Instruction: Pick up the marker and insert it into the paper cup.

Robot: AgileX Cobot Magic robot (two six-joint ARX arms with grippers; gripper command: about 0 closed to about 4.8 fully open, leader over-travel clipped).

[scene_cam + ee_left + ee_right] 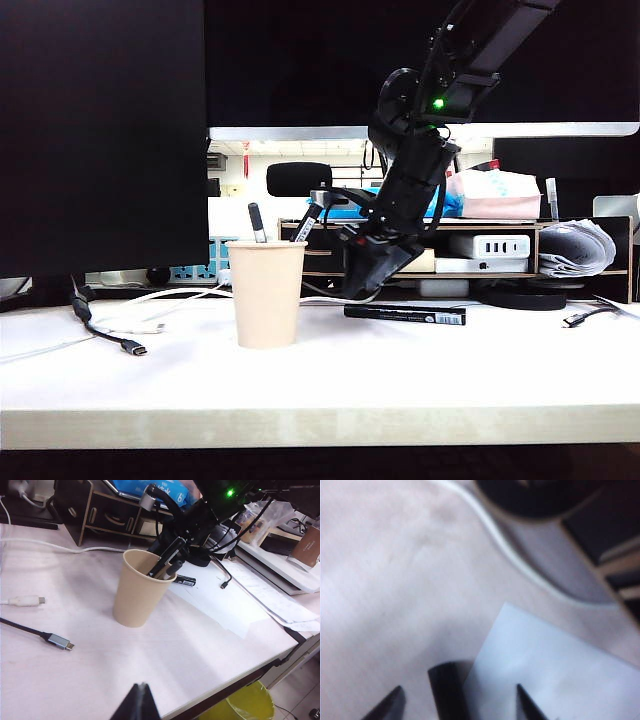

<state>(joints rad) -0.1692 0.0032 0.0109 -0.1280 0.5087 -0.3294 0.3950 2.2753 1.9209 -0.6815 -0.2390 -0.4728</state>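
I judge the job barely begun: the marker (404,314) lies flat on the table (320,385), just behind and to the right of the paper cup (266,293), not yet lifted. Its long axis runs level across the exterior view, the white barcode label at the end away from the cup. My right gripper (457,700) hangs low over the marker's cup-side end, jaws spread wide around it, clamping nothing. My left gripper (136,702) sits well back from the cup; its jaws are shut on nothing.
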